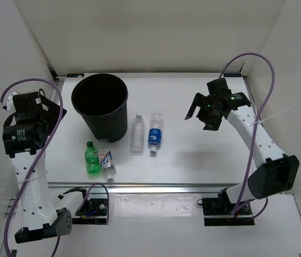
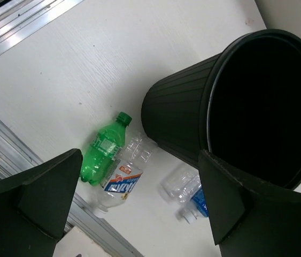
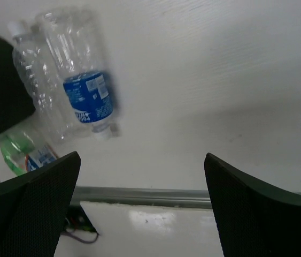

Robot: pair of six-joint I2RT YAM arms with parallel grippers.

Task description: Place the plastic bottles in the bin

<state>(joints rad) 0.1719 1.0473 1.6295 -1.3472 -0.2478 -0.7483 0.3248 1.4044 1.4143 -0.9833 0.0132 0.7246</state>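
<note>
The black bin [image 1: 101,104] stands at the back left of the table. Four bottles lie in front of it: a plain clear one [image 1: 136,134], a blue-label one [image 1: 155,134], a green one [image 1: 92,158] and a white-blue-label one [image 1: 106,159]. My left gripper [image 1: 42,110] is open and empty, held high to the left of the bin. Its wrist view shows the bin [image 2: 177,118], the green bottle [image 2: 103,150] and the white-blue-label bottle [image 2: 121,182]. My right gripper [image 1: 199,122] is open and empty, above the table right of the blue-label bottle [image 3: 86,96].
White walls enclose the table on the left, back and right. A metal rail [image 1: 161,187] runs along the near edge, with both arm bases below it. Bare table [image 1: 193,155] lies between the bottles and the right arm.
</note>
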